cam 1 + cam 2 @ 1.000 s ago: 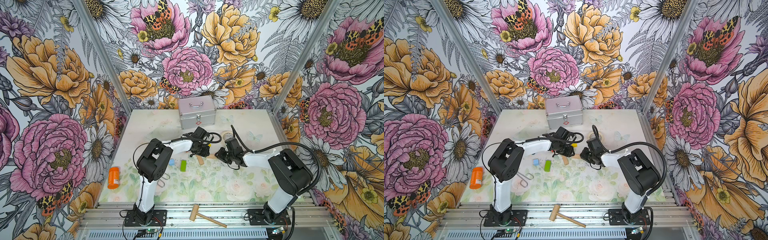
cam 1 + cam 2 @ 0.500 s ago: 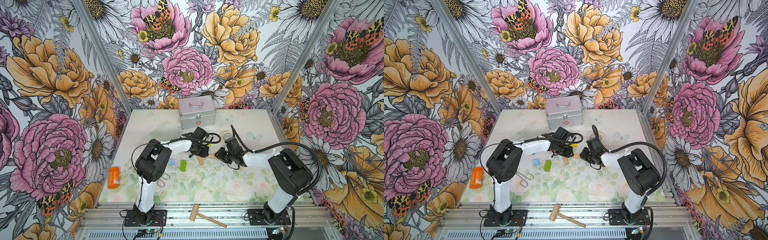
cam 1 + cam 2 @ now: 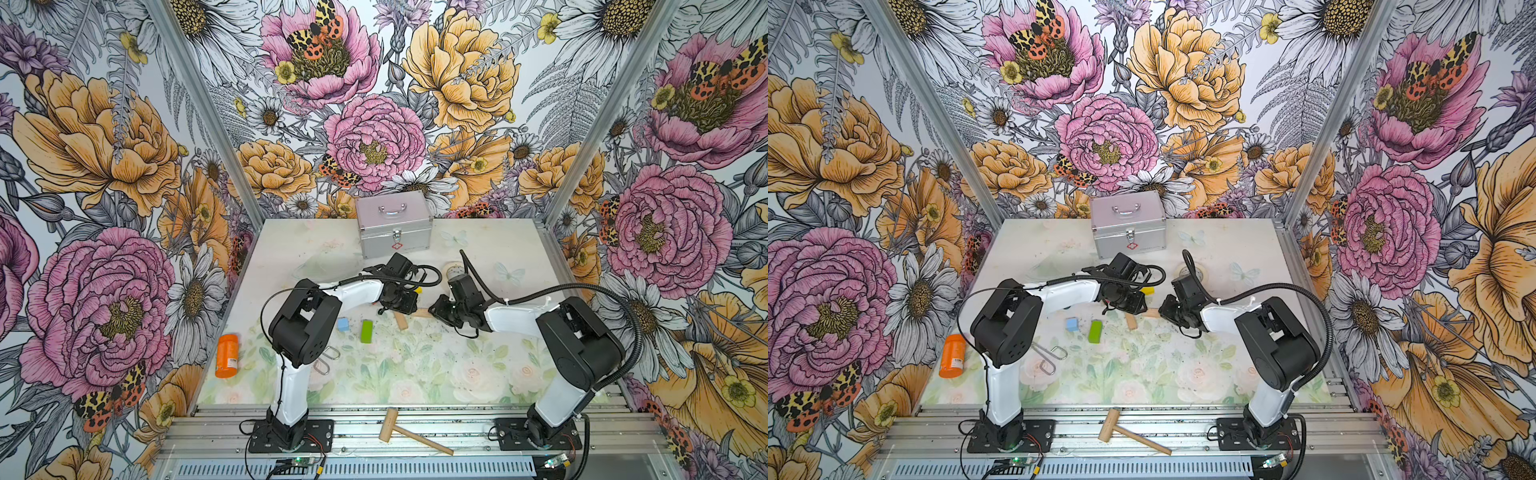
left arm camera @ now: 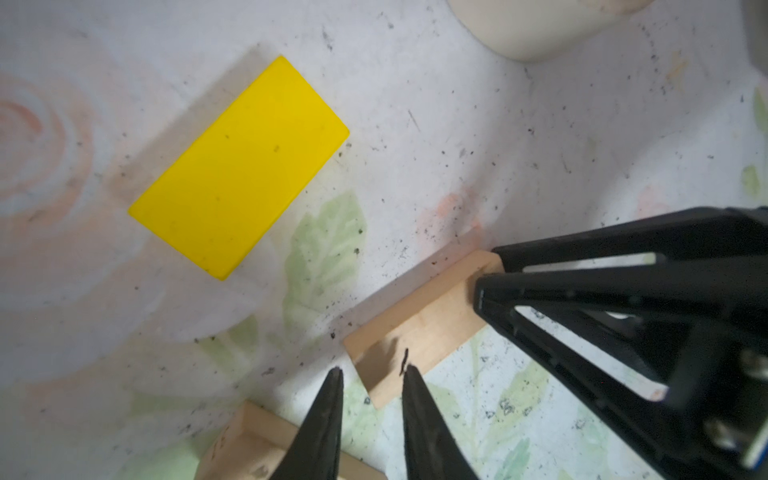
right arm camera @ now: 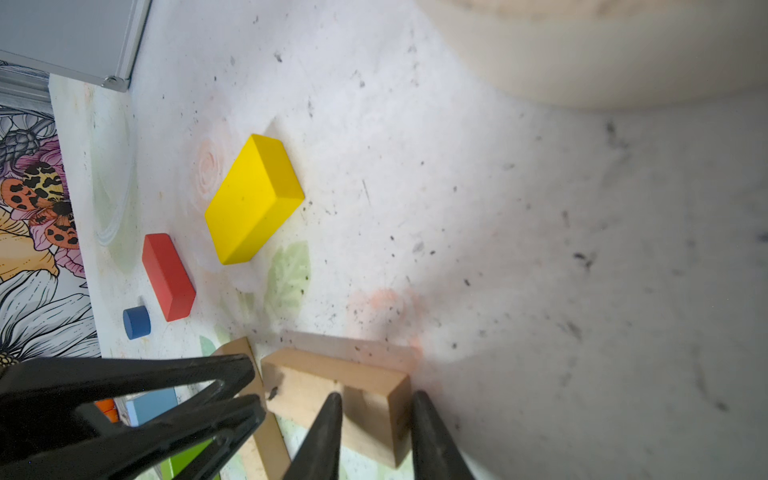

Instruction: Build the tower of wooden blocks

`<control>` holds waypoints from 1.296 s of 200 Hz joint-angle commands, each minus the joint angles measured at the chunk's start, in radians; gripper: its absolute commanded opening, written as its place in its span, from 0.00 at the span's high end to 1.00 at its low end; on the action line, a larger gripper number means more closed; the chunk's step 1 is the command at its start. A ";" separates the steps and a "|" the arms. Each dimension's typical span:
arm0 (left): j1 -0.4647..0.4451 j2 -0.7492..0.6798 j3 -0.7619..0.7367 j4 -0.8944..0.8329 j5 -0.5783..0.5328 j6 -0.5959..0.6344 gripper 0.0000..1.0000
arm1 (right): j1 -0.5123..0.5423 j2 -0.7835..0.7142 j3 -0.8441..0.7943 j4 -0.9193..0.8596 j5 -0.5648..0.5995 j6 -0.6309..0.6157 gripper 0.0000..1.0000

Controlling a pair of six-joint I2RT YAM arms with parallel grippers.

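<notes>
Zero tiers stand: both tan bars lie flat, close together, on the desk; left pincer released beside them, right pincer astride one's end, grip unclear; five coloured blocks lie scattered, unstacked.

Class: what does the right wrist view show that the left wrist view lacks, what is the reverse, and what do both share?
Only the right wrist view: the red bar, the dark blue cylinder, part of the light blue cube and the silver case, its corner. Only the left wrist view: no further block. Both: the yellow bar, the tan bar between the left gripper and the right gripper, and a second tan bar.
</notes>
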 commanded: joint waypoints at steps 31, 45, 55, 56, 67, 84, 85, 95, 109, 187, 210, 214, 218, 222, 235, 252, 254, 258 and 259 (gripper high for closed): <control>0.011 -0.047 -0.005 -0.010 -0.026 -0.010 0.73 | 0.005 0.057 0.030 -0.082 0.001 -0.033 0.69; 0.011 -0.044 -0.005 -0.011 -0.026 -0.010 0.73 | 0.004 0.061 0.032 -0.084 0.001 -0.034 0.69; 0.012 -0.044 -0.006 -0.010 -0.027 -0.010 0.73 | 0.004 0.062 0.035 -0.085 -0.001 -0.035 0.69; 0.012 -0.044 -0.006 -0.009 -0.026 -0.010 0.73 | 0.005 0.062 0.035 -0.085 -0.001 -0.034 0.69; 0.011 -0.046 -0.004 -0.010 -0.026 -0.010 0.73 | 0.004 0.061 0.033 -0.085 -0.001 -0.034 0.69; 0.014 -0.047 -0.002 -0.012 -0.031 -0.010 0.73 | 0.004 0.054 0.029 -0.091 0.002 -0.033 0.69; 0.014 -0.048 -0.001 -0.012 -0.031 -0.011 0.73 | 0.004 0.054 0.030 -0.091 0.003 -0.033 0.69; 0.014 -0.051 -0.001 -0.013 -0.034 -0.010 0.73 | 0.002 0.047 0.028 -0.097 0.007 -0.033 0.68; 0.016 -0.056 0.001 -0.018 -0.038 -0.010 0.73 | 0.002 0.034 0.027 -0.106 0.012 -0.034 0.66; 0.024 -0.154 0.001 -0.031 -0.063 -0.011 0.73 | -0.002 -0.092 0.020 -0.203 0.078 -0.055 0.53; 0.036 -0.237 -0.011 -0.030 -0.072 -0.011 0.73 | -0.002 -0.152 0.031 -0.261 0.105 -0.076 0.53; 0.040 -0.249 -0.015 -0.029 -0.073 -0.011 0.73 | -0.003 -0.164 0.035 -0.274 0.108 -0.082 0.53; 0.044 -0.261 -0.018 -0.029 -0.074 -0.010 0.73 | -0.002 -0.174 0.041 -0.287 0.112 -0.089 0.53; 0.047 -0.276 -0.021 -0.029 -0.074 -0.011 0.73 | -0.002 -0.186 0.047 -0.299 0.115 -0.097 0.53; 0.065 -0.326 -0.038 -0.029 -0.074 -0.010 0.72 | -0.001 -0.218 0.078 -0.344 0.127 -0.127 0.54; 0.093 -0.392 -0.065 -0.028 -0.077 -0.008 0.72 | 0.006 -0.237 0.139 -0.412 0.127 -0.177 0.56; 0.097 -0.400 -0.069 -0.028 -0.077 -0.008 0.72 | 0.007 -0.237 0.147 -0.419 0.126 -0.185 0.56; 0.105 -0.417 -0.077 -0.026 -0.078 -0.008 0.72 | 0.010 -0.234 0.166 -0.436 0.124 -0.200 0.56; 0.107 -0.420 -0.080 -0.025 -0.078 -0.009 0.72 | 0.011 -0.234 0.171 -0.440 0.122 -0.204 0.56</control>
